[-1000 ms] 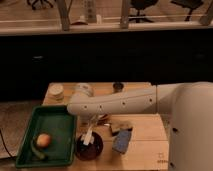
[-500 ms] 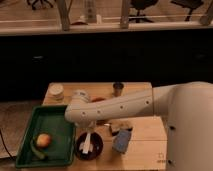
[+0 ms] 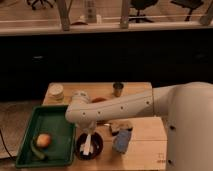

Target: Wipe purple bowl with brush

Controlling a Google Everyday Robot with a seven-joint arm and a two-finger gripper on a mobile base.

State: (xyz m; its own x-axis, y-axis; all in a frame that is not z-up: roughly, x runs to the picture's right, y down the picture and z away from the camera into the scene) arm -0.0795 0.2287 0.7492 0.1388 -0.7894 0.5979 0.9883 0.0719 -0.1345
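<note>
The purple bowl sits at the table's front edge, just right of the green tray. My gripper hangs from the white arm straight down into the bowl. The whitish brush stands in the bowl under the gripper, its lower end on the bowl's floor. The arm hides the bowl's back rim.
The green tray holds an orange fruit and a green item. A blue block and a brown object lie right of the bowl. A pale jar and a grey metal cup stand at the back.
The arm has moved slightly down and toward the table's front. The gripper with the brush has shifted a little toward the front inside the bowl.
</note>
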